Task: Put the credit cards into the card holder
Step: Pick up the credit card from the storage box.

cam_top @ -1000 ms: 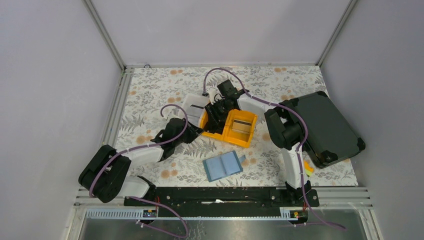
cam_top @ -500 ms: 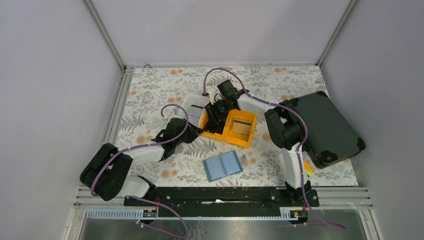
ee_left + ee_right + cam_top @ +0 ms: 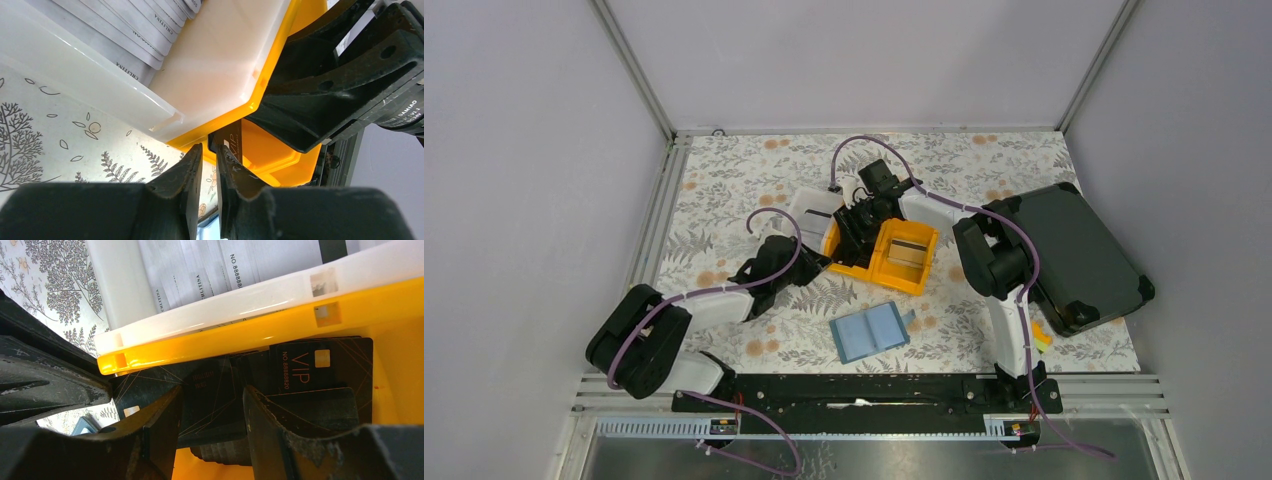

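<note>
The teal card holder (image 3: 871, 332) lies open on the table in front of the orange bin (image 3: 910, 282). My right gripper (image 3: 856, 232) reaches into the bin's left half. Its fingers (image 3: 212, 390) stand apart, and a dark credit card (image 3: 212, 407) spans the gap and juts out over the bin's rim. More dark cards (image 3: 320, 365) lie behind it in the bin. My left gripper (image 3: 817, 262) sits at the bin's left corner. Its jaws (image 3: 209, 147) are narrowly apart with nothing between them. The jutting card (image 3: 234, 140) is just past their tips.
A white bin (image 3: 809, 205) with pale cards (image 3: 125, 30) stands against the orange bin's far left side. A large black hard case (image 3: 1079, 250) lies at the right. A small yellow-green object (image 3: 1042, 340) sits by the right arm's base.
My left arm has crept slightly forward toward the bin corner, and its jaws have narrowed a little. The right gripper and the card holder have not moved.
</note>
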{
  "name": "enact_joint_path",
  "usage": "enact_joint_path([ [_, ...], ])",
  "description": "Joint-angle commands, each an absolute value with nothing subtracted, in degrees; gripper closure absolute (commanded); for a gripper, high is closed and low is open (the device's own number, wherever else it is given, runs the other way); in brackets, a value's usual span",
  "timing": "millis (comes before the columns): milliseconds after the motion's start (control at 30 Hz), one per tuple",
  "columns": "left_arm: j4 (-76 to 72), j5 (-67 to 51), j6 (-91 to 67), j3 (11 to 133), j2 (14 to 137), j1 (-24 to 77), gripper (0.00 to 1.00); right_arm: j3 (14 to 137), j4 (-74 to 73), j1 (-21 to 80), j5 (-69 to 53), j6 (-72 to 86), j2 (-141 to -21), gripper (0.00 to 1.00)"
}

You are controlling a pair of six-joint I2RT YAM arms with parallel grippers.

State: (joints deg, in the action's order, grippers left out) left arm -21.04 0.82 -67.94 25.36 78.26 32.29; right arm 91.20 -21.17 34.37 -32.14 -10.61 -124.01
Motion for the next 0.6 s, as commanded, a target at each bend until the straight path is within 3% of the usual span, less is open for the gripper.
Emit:
enact_joint_path([
  [0,-25.0,0.7,-68.6,27.7,79.5,32.5,0.82,90.9,-22.3,34.2,-31.8,-10.8,-122.3,0.45],
  [567,-24.4,1.4,-68.7,27.6,77.7,32.5,0.97,90.6,-22.3,34.3,-31.3,-10.8,-122.0,0.46],
])
